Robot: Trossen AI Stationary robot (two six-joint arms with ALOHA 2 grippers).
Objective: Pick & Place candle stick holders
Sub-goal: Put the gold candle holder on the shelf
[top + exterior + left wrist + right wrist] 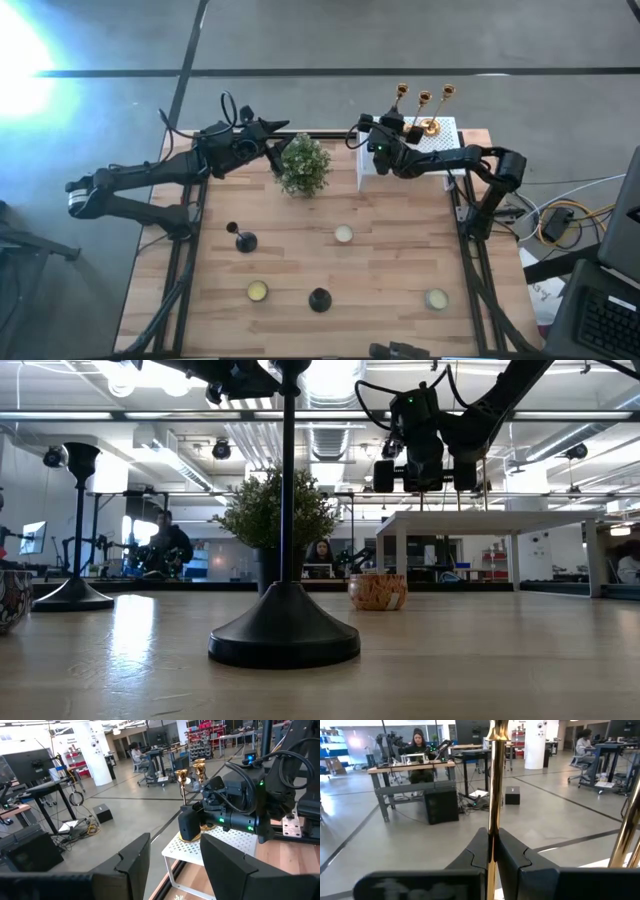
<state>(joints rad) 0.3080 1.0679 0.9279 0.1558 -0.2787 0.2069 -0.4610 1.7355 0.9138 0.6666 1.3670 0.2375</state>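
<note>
R arm reaches in from the table's right edge, elbow bent, forearm stretched across to the white perforated box at the far right corner; right gripper is narrowed tight on the stem of a gold candle stick holder, fingers pinching it on both sides, stem upright betw. them. Two more gold holders stand just beside it on the box top, all three close together at the box's far side. L arm comes from the left edge, stretched toward the far middle, its left gripper raised above the table next to the potted plant, fingers partly open, nothing betw. them, pointing toward the box and the R arm. Two black holders: one on the wood at left-centre, other near the front edge, both upright, well apart from both grippers.
</note>
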